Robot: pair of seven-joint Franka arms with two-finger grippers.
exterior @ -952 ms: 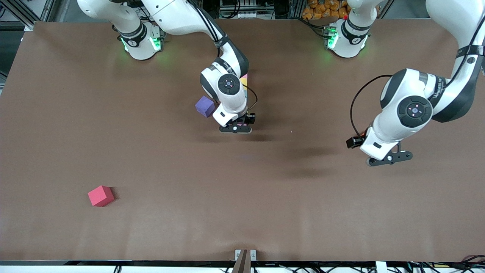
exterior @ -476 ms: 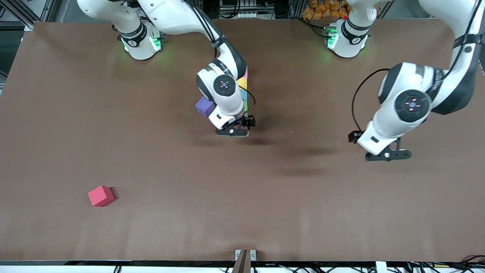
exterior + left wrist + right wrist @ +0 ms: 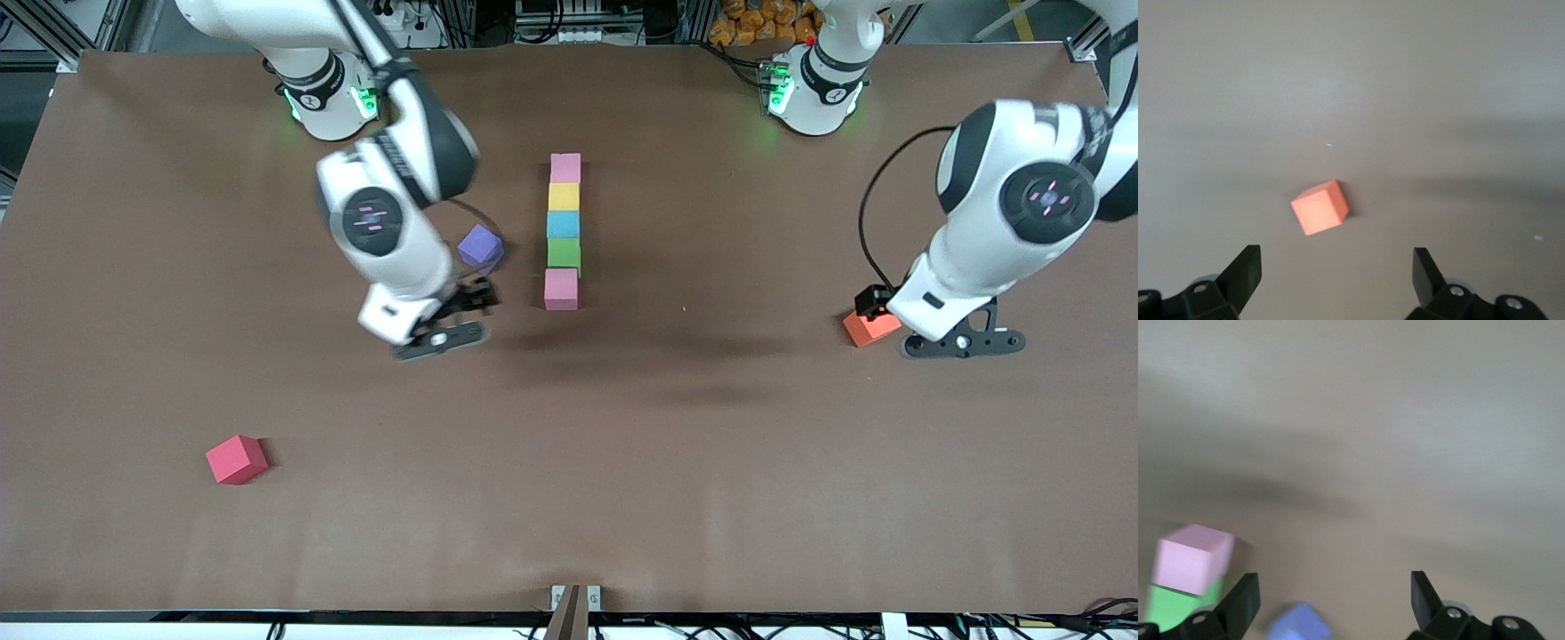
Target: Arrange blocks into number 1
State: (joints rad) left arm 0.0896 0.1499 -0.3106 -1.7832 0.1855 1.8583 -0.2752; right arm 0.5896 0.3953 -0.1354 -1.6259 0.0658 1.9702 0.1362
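Blocks [image 3: 563, 231] form a finished straight "1" column.
Right pincer [image 3: 442, 339] and left pincer [image 3: 963, 342] both hang spread, empty; nothing apparently remains.

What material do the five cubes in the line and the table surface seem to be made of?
The pink cube, green cube, blue cube, yellow cube and the second pink cube look like matte foam: flat colour, no shine, soft edges. This is likely, not certain. The table looks covered by a dull brown sheet, perhaps paper or fabric, with faint creases.
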